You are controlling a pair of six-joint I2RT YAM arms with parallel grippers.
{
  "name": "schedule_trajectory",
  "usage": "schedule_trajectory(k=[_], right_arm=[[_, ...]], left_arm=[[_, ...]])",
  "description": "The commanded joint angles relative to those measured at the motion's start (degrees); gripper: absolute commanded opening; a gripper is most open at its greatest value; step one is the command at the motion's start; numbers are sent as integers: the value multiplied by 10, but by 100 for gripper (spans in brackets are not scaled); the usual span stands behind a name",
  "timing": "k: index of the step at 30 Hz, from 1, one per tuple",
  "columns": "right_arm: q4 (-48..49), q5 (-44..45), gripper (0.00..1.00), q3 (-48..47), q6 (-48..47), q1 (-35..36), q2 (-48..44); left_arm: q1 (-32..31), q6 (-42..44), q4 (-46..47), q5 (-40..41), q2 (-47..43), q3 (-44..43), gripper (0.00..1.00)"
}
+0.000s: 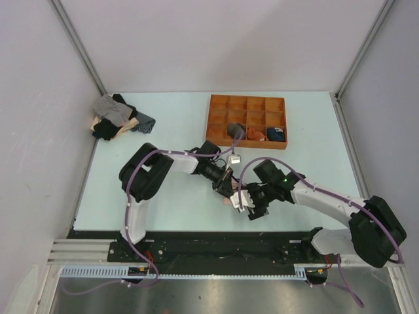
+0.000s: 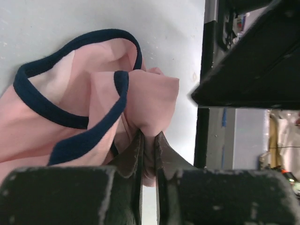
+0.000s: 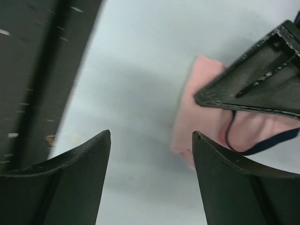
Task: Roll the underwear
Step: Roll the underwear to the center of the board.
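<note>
The underwear [image 2: 70,108] is light-pink briefs with navy edging, bunched on the table near the front middle; it shows as a small pink patch in the top view [image 1: 228,199] and at the right of the right wrist view [image 3: 206,117]. My left gripper [image 2: 148,138] is shut, pinching a fold of the pink fabric between its fingers. My right gripper [image 3: 152,140] is open and empty, just beside the underwear, with the left gripper's finger crossing above it. In the top view the left gripper [image 1: 226,185] and the right gripper [image 1: 244,200] meet over the garment.
An orange compartment tray [image 1: 219,104] at the back right holds rolled dark grey, orange and navy bundles. A pile of grey, black and tan garments [image 1: 114,118] lies at the back left. The table's front edge is close to the underwear.
</note>
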State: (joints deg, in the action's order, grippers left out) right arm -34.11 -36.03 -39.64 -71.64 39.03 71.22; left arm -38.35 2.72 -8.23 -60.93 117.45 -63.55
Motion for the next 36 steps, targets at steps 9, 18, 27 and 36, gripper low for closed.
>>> schedule_trajectory(k=[9,18,27,36], right_arm=[[201,200,53,29,3,71,109],[42,33,20,-49,31,-3,131],[-241,-113,20,-238,54,-47,324],[-416,-176,22,-334,-28,-99,475]], left_arm=[[-1,-18,-31,90,53,16,24],[6,-113,333,267,-275,280,52],[-148,60,426,439,-504,465,72],[-262,205,307,578,-429,378,73]])
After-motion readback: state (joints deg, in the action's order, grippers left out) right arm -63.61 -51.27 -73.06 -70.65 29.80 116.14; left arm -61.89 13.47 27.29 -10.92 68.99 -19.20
